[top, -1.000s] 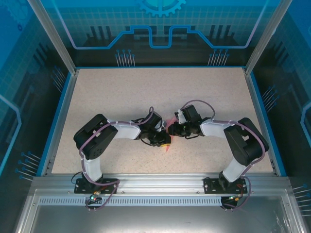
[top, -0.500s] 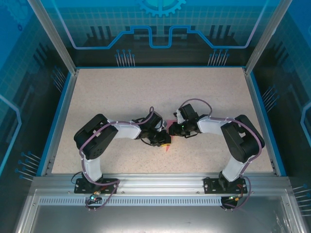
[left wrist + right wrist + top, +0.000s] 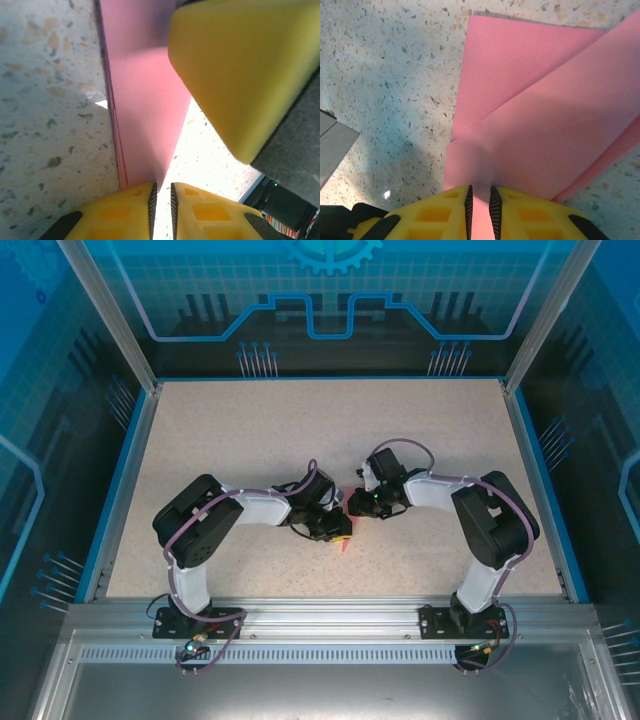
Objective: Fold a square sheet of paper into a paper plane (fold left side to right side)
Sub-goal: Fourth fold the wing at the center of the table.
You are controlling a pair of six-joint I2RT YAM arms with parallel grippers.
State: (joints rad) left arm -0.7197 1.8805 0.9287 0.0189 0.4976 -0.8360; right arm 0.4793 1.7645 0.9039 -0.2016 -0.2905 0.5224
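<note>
Shift: right arm drew inward | right gripper (image 3: 480, 198) and left gripper (image 3: 161, 198) each nearly shut on pink paper (image 3: 530, 115), table (image 3: 250, 430) centre | fold likely being tightened.

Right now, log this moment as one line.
left pincer: slightly open, tips on pink paper | right pincer: slightly open over pink paper | pink paper: partly folded
</note>
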